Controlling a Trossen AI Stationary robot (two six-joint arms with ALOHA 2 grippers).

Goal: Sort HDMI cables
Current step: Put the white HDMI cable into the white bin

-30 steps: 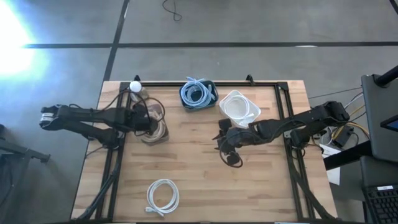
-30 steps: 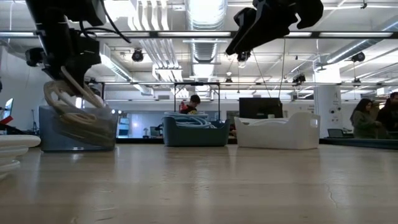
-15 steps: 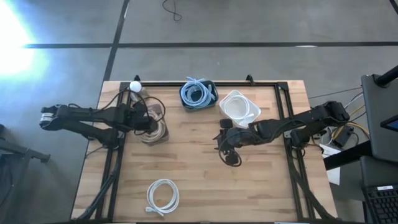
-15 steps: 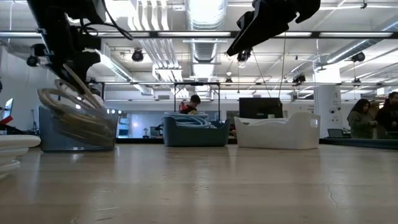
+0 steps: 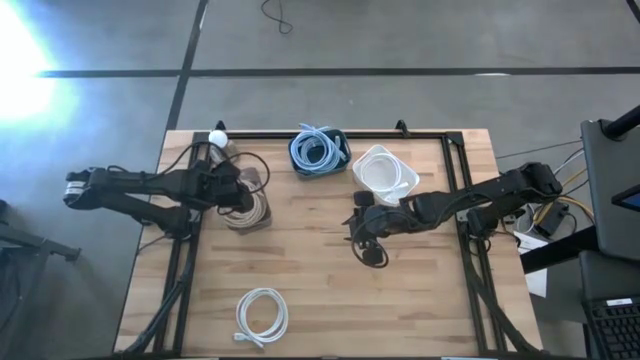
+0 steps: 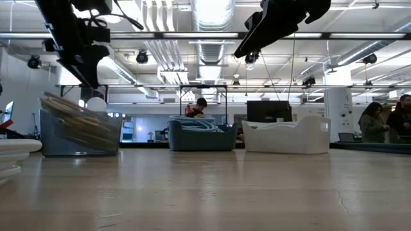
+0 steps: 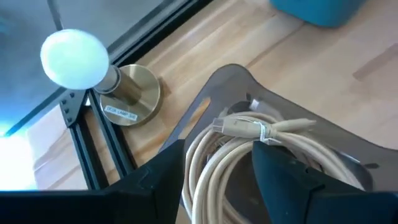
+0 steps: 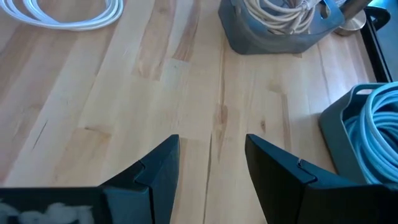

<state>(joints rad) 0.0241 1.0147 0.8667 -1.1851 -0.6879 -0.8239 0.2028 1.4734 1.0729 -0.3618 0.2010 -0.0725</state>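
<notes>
A beige cable coil (image 7: 249, 134) lies in the grey bin (image 5: 247, 208) at the table's left, leaning on the bin's rim in the low view (image 6: 77, 119). My left gripper (image 7: 217, 167) is open just above it, touching nothing; it also shows in the high view (image 5: 238, 192) and the low view (image 6: 83, 64). Light blue coils fill the dark blue bin (image 5: 318, 150). A white bin (image 5: 385, 172) holds white cable. A white coil (image 5: 262, 315) lies flat on the table near the front edge. My right gripper (image 8: 208, 165) is open and empty above the table's middle (image 5: 366, 242).
A white ball lamp on a brass base (image 7: 81, 59) stands at the far left corner beside the grey bin. A black frame rail (image 5: 460, 170) runs along the table's edges. Bare wood (image 5: 320, 270) lies between the bins and the white coil. People stand in the room behind (image 6: 376, 125).
My left gripper has let go of the beige coil and gone up. The coil, which hung from the gripper over the grey bin, has dropped and now lies in the bin. My right gripper has kept still.
</notes>
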